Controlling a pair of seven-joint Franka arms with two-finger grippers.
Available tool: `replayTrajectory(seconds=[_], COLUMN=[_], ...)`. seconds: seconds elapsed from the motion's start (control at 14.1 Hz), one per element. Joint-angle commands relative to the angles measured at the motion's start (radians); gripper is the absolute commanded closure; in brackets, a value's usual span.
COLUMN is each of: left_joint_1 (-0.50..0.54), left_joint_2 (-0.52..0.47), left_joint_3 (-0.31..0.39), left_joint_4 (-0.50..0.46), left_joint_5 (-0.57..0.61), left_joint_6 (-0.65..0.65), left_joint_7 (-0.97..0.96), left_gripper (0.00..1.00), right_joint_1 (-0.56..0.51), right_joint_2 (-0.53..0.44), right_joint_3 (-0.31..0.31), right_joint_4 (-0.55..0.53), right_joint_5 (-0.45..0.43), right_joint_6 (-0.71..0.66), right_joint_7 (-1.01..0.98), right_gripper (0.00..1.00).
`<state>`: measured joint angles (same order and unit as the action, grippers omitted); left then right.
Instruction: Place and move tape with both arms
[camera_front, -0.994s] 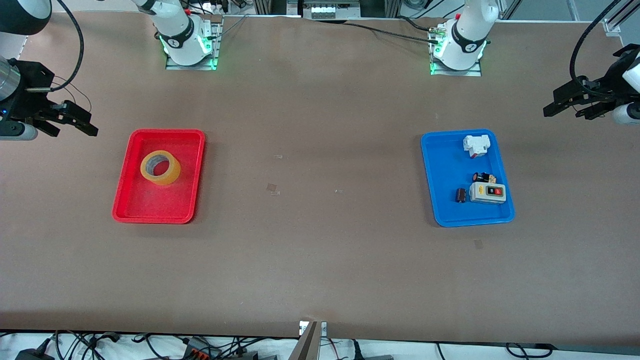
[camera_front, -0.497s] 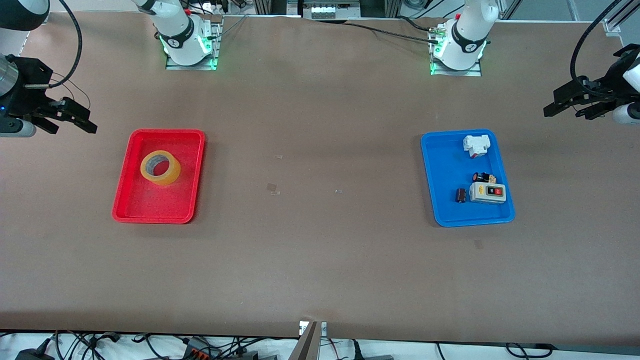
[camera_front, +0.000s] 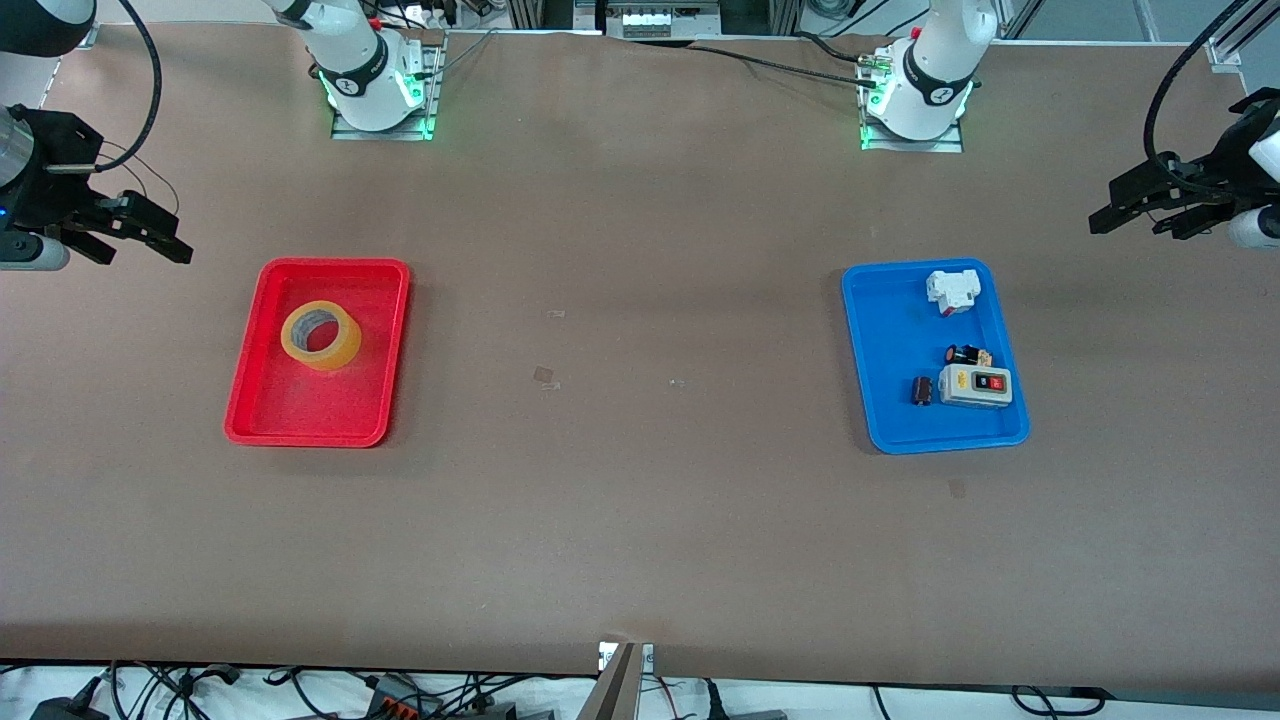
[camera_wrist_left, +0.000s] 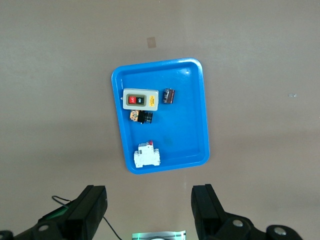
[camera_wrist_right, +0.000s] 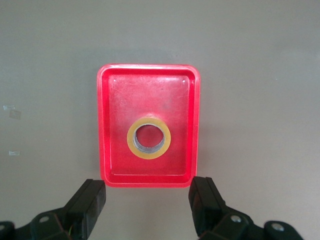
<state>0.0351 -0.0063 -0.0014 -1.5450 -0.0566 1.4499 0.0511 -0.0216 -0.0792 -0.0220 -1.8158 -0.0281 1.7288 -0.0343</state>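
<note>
The yellow-amber tape roll (camera_front: 320, 337) lies flat in the red tray (camera_front: 310, 405), toward the right arm's end of the table. It also shows in the right wrist view (camera_wrist_right: 149, 137), in the same tray (camera_wrist_right: 145, 90). My right gripper (camera_front: 147, 260) is open and empty, up over bare table beside the red tray. In its wrist view the right gripper (camera_wrist_right: 147, 187) has its jaws wide apart. My left gripper (camera_front: 1128, 228) is open and empty over bare table beside the blue tray (camera_front: 890, 340). Its wrist view also shows the left gripper (camera_wrist_left: 149, 195) wide open.
The blue tray (camera_wrist_left: 190, 130) holds a white and grey switch box (camera_front: 976, 386), a white breaker (camera_front: 952, 290) and two small black parts (camera_front: 921, 391). Both arm bases stand at the table edge farthest from the front camera. Small tape scraps (camera_front: 545, 376) mark mid-table.
My right gripper has drifted slightly toward the bases' edge and away from the red tray. The left gripper has hardly moved. The tape has not moved.
</note>
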Motion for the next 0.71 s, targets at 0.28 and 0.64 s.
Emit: replayTrajectory(seconds=[0.28, 0.64], left_joint_1=[0.015, 0.017], left_joint_2=[0.012, 0.020], left_joint_3=[-0.002, -0.002], left_joint_4=[0.023, 0.025], left_joint_5=[0.000, 0.000], left_joint_6=[-0.013, -0.013], left_joint_7=[0.006, 0.006], left_gripper=[0.00, 0.00], right_joint_1=[0.002, 0.002], right_joint_2=[-0.024, -0.027], right_joint_3=[0.004, 0.004], right_joint_4=[-0.007, -0.005], right_joint_5=[0.010, 0.010], right_joint_6=[-0.041, -0.043], right_joint_7=[-0.010, -0.007], right_gripper=[0.00, 0.00])
